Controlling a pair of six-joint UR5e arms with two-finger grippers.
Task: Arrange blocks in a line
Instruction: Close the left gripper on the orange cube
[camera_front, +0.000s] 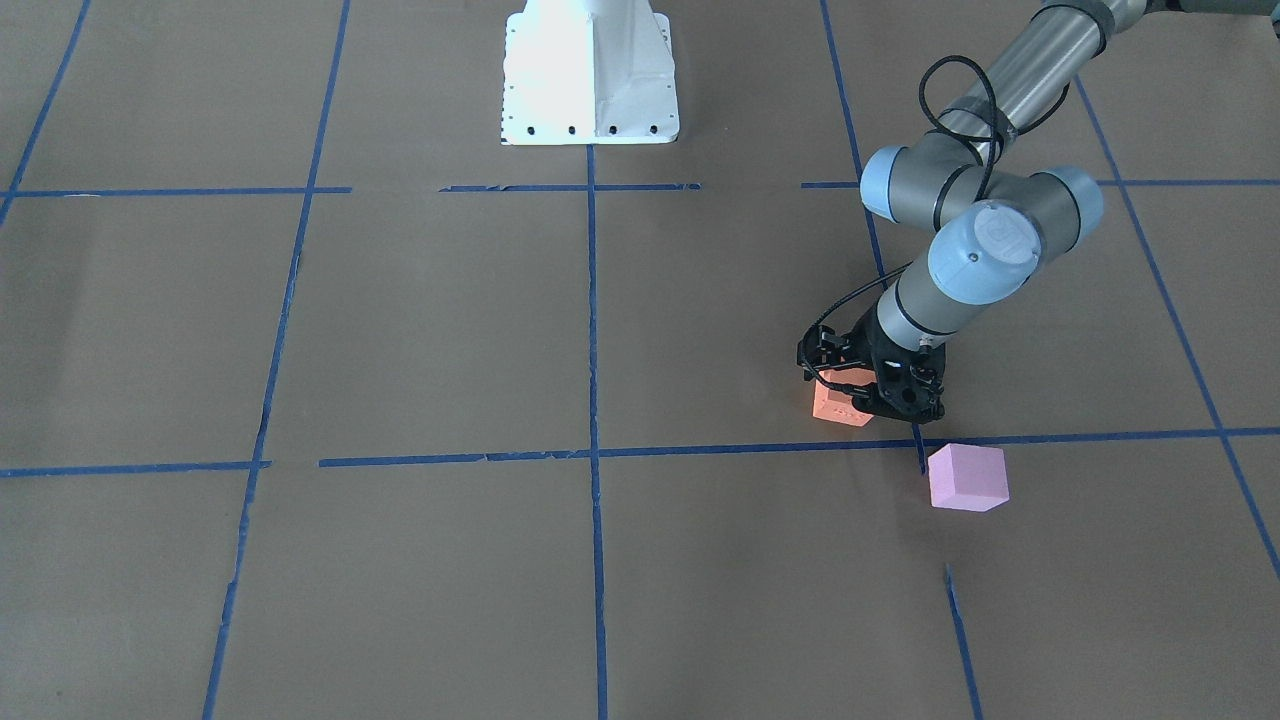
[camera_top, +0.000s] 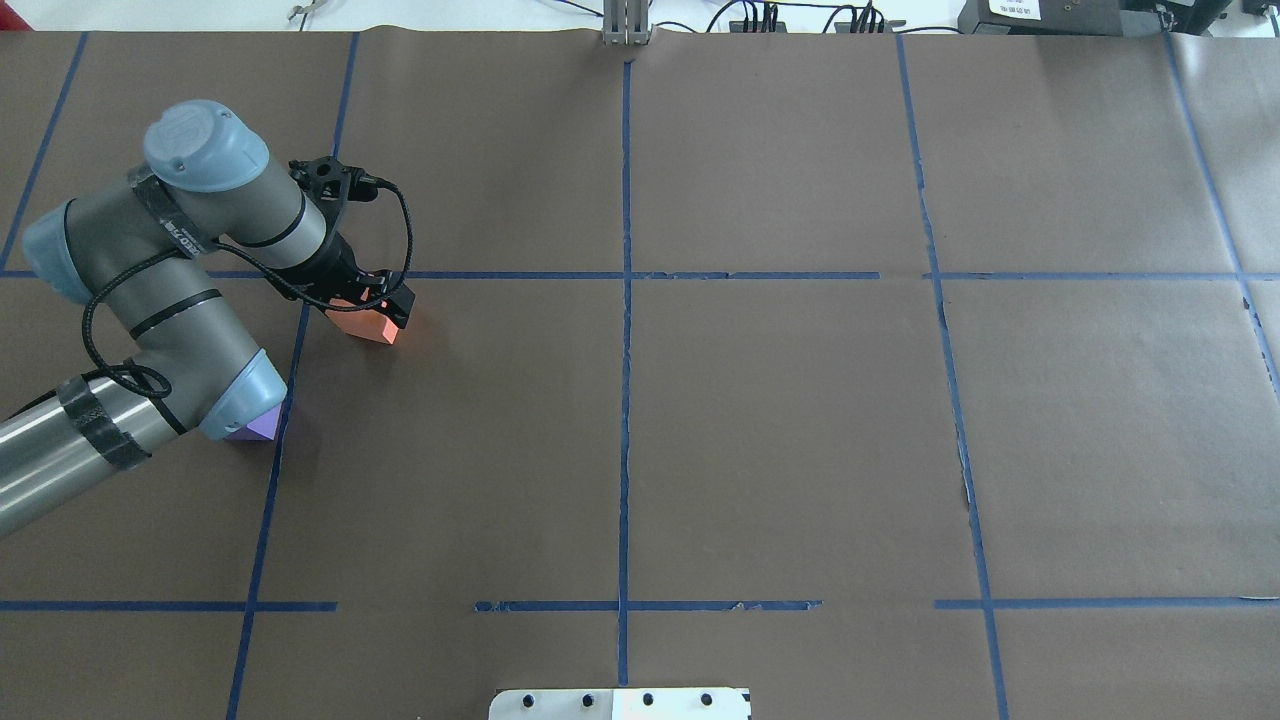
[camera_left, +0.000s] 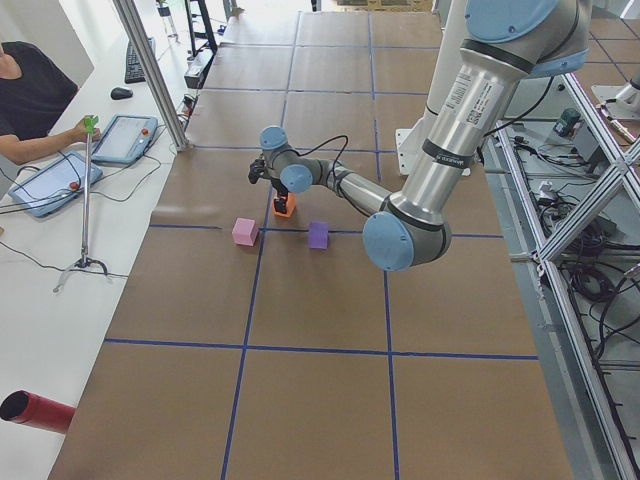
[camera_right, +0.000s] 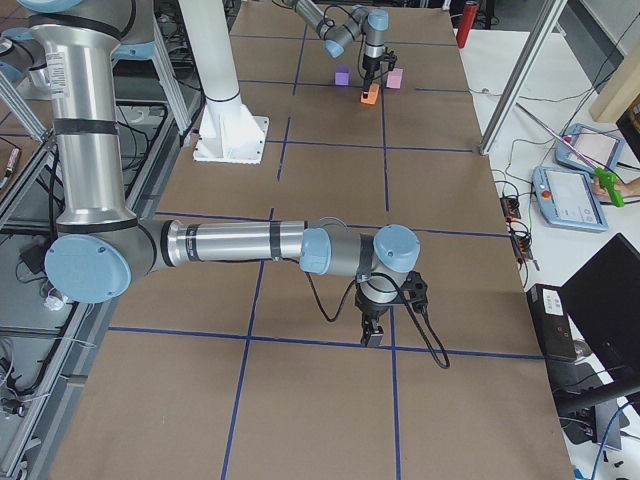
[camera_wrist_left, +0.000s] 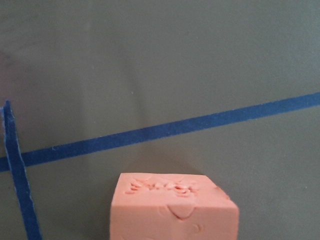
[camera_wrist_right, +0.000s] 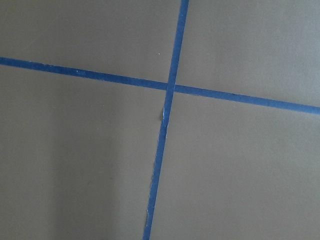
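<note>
My left gripper (camera_top: 383, 308) stands on the orange block (camera_top: 362, 326) at the table's left, its fingers down around it and open; whether the block rests on the paper or hangs just above it I cannot tell. The left wrist view shows the orange block (camera_wrist_left: 174, 209) at the bottom middle. In the front view the gripper (camera_front: 870, 398) covers part of the orange block (camera_front: 836, 404), and the pink block (camera_front: 967, 478) lies apart, nearer the operators. The purple block (camera_top: 256, 429) peeks out under my left elbow. My right gripper (camera_right: 373, 335) shows only in the exterior right view; I cannot tell its state.
Brown paper with a blue tape grid (camera_top: 625, 275) covers the table. The white robot base (camera_front: 590, 75) stands at the robot's edge. An operator's tablets (camera_left: 125, 137) and a thin stand (camera_left: 86, 200) are beyond the table's far side.
</note>
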